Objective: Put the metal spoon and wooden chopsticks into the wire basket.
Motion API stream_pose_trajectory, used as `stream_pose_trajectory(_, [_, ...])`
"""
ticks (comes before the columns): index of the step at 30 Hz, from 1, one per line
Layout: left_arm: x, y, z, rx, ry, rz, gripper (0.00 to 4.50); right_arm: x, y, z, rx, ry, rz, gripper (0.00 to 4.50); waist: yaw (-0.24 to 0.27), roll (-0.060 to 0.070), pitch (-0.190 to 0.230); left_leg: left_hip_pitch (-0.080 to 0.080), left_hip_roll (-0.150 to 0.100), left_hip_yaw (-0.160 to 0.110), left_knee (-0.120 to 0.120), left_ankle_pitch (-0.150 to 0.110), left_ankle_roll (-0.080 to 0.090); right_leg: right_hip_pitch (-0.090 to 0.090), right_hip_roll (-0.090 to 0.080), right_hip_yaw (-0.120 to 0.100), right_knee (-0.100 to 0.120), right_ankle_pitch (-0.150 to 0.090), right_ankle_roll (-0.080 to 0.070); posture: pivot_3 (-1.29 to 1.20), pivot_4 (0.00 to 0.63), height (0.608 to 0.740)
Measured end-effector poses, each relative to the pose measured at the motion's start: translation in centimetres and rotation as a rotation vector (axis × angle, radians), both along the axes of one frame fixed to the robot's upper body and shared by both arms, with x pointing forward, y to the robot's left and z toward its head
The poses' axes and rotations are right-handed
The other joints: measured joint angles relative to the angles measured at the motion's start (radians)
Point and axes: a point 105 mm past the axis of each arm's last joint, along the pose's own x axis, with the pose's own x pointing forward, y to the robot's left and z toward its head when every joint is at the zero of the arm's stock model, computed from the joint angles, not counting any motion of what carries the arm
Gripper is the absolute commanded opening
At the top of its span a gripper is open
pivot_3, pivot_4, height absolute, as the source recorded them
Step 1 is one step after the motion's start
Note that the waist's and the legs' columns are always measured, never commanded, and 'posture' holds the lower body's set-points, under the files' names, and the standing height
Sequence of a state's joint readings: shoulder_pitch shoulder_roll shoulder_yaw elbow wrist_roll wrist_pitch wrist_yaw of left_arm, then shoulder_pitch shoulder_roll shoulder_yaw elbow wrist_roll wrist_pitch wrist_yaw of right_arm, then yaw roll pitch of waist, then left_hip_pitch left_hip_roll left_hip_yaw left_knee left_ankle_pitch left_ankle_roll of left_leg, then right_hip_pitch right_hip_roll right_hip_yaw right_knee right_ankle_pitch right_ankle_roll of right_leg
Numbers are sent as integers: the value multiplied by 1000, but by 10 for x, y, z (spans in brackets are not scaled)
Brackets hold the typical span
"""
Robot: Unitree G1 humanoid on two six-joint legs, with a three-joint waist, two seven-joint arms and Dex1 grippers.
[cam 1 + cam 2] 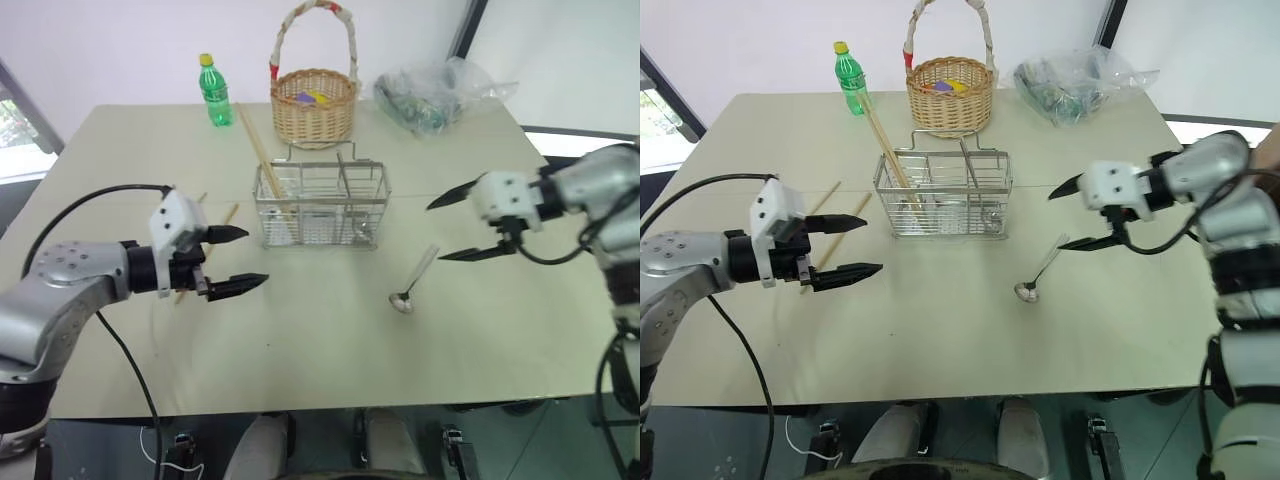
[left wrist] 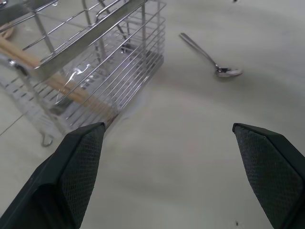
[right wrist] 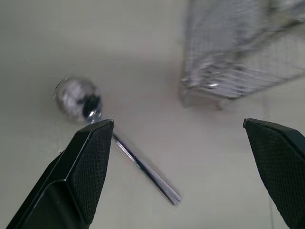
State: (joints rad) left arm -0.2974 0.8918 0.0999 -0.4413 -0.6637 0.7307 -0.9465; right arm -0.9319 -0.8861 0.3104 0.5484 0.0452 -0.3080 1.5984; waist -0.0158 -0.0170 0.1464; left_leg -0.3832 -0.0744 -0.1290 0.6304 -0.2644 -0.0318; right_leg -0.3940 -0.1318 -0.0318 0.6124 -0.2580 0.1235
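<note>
The left gripper hangs spread and empty over loose wooden chopsticks — light, stiff, thin, best pinched mid-length. Two sticks already lean in the wire basket, a rigid silver mesh caddy on the table. The metal spoon lies just beyond — slick, hard, probably easiest taken by its slim handle. The right gripper hovers above it, wide apart, holding nothing.

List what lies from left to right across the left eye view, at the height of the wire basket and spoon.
Left end effector → wire basket → metal spoon → right end effector.
</note>
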Motion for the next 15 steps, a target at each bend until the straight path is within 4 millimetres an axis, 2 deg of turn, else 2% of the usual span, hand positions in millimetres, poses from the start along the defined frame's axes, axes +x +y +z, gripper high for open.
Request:
stream_pose_trajectory(2, [0, -5, -3, -2, 15, -23, 4500, 7, 0, -15, -173, -32, 93, 4468, 1, -1, 1, 0, 0, 0, 0, 0, 0, 0, 0, 0, 1, 0, 0, 0, 150, 674])
stream_pose_trajectory(4, [0, -6, -4, -2, 20, -28, 4500, 11, -10, -26, -356, -62, 177, 4468, 3, -2, 2, 0, -1, -1, 0, 1, -1, -1, 0, 0, 2, 0, 0, 0, 150, 674])
stream_pose_trajectory(6, [0, -6, -4, -1, 20, -26, 4500, 13, -16, -33, -459, -63, 239, 4468, 1, -2, 2, 0, -1, -2, -1, 4, -7, -1, 0, 0, 2, 0, 1, 0, 150, 674])
stream_pose_trajectory(11, [1, -9, -4, -16, 14, -18, 4500, 10, -8, -51, -501, -25, 345, 4468, -4, -2, 2, 4, 0, -2, -2, 5, -9, 1, 3, 2, 2, 1, 1, 0, 150, 674])
stream_pose_trajectory(15, [-2, -12, -4, -15, 3, -18, 4500, 8, 8, -61, -486, 5, 413, 4468, -6, -2, 3, 9, 2, -2, -4, 4, -7, 5, 4, 3, 4, 0, 0, 0, 150, 674])
